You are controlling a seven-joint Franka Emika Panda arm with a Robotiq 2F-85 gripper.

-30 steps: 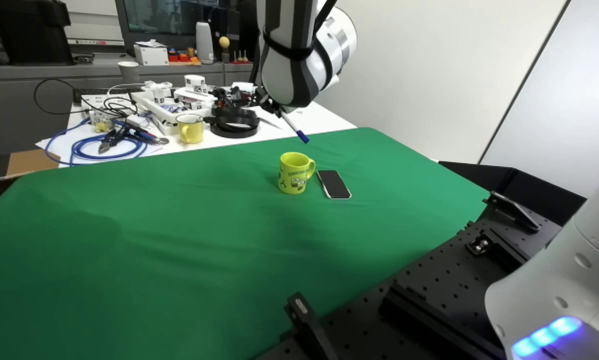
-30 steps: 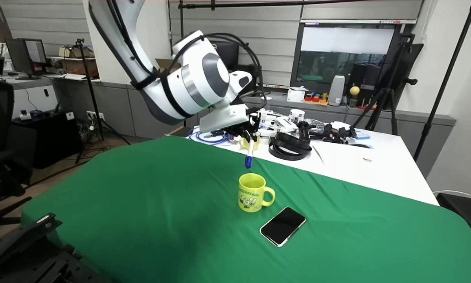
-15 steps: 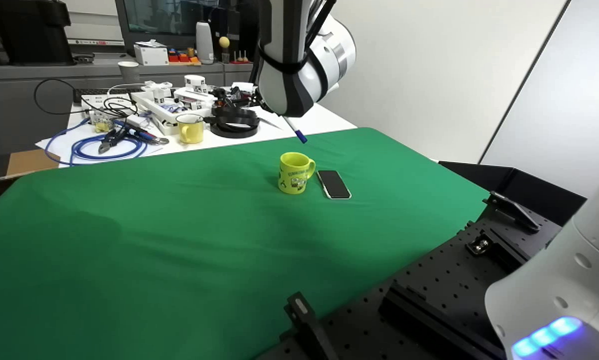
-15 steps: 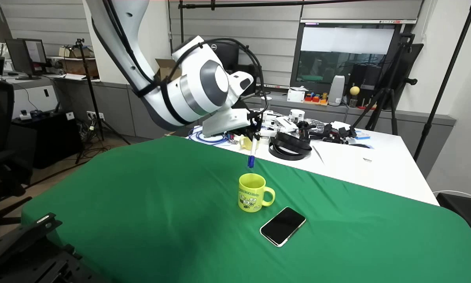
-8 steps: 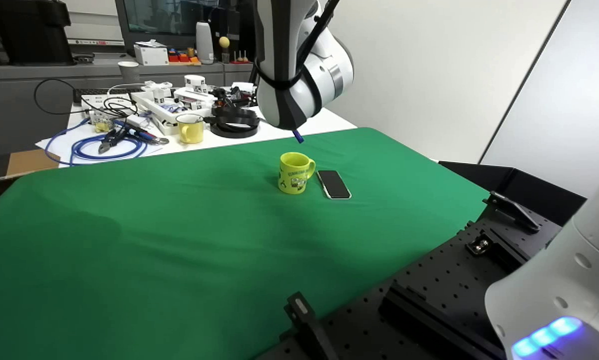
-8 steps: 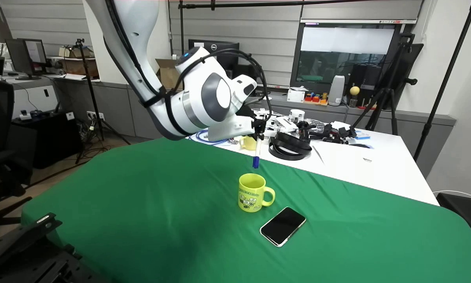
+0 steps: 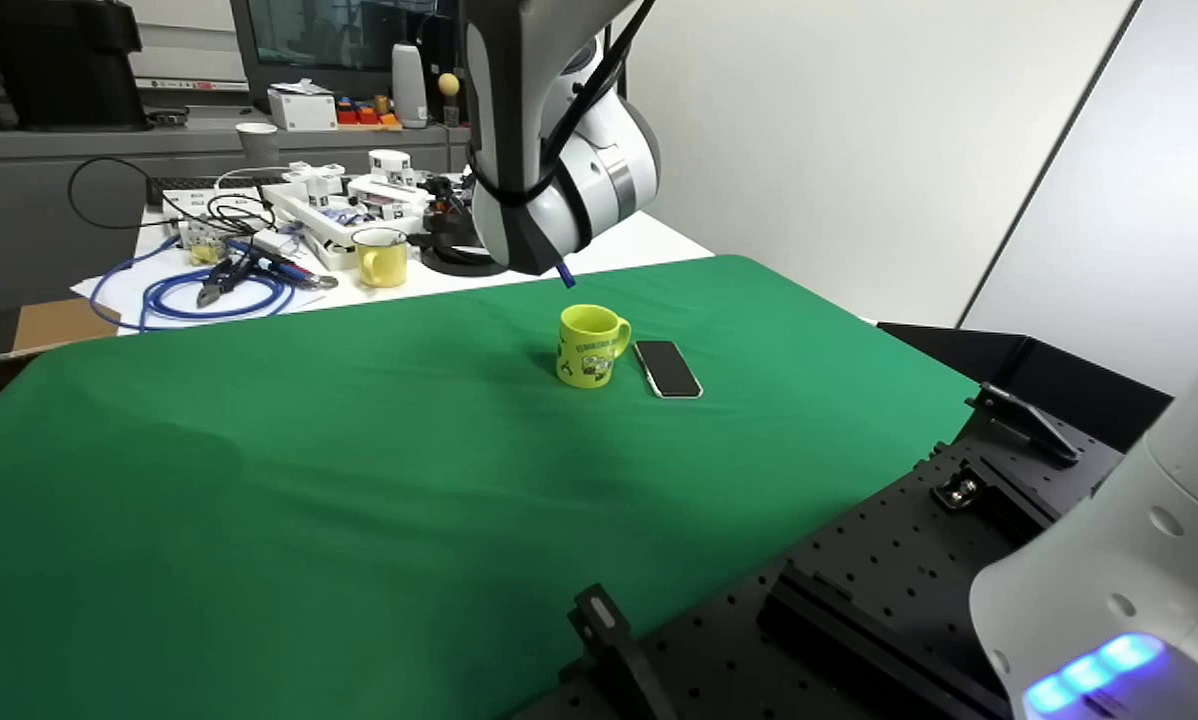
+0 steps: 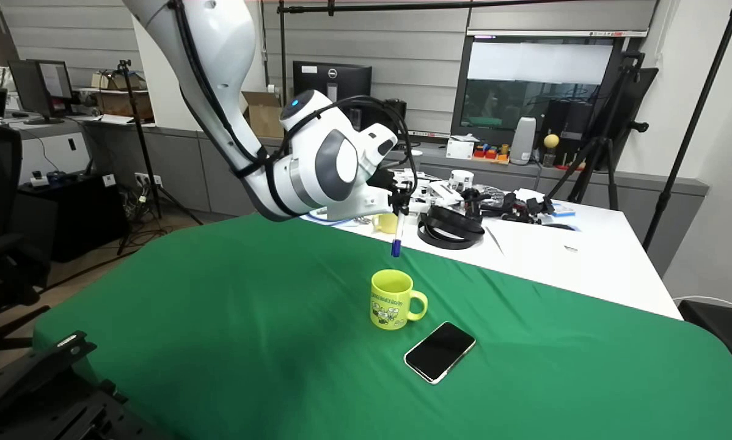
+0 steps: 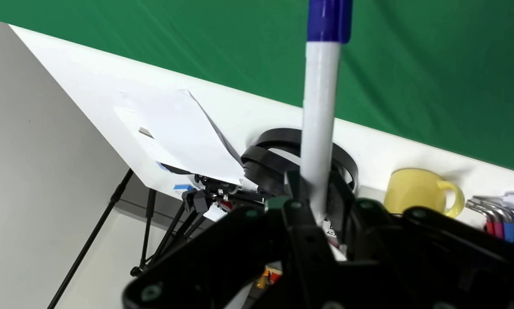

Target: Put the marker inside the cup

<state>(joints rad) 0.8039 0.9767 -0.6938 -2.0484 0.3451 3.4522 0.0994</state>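
Green cloth point(image 8: 219, 342) is spreading wide, its edge running beyond the cup point(image 8: 388, 300); a phone point(image 8: 440, 353) is lying nearby; the gripper point(image 9: 317, 189) is pinching the marker point(image 9: 319, 107).

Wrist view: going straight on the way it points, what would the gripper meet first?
Probably the black bands on the white table: they show just beyond the gripper and held marker. Depth is unclear, so the table itself could come first. The yellow-green cup lies outside that view.

- One marker point(image 9: 319, 111), in one gripper point(image 9: 316, 184)
- One lime cup point(image 8: 389, 302), below the gripper
- One yellow mug point(image 9: 413, 191) (the second mug), to the gripper's side
- One phone point(image 8: 440, 352), also below
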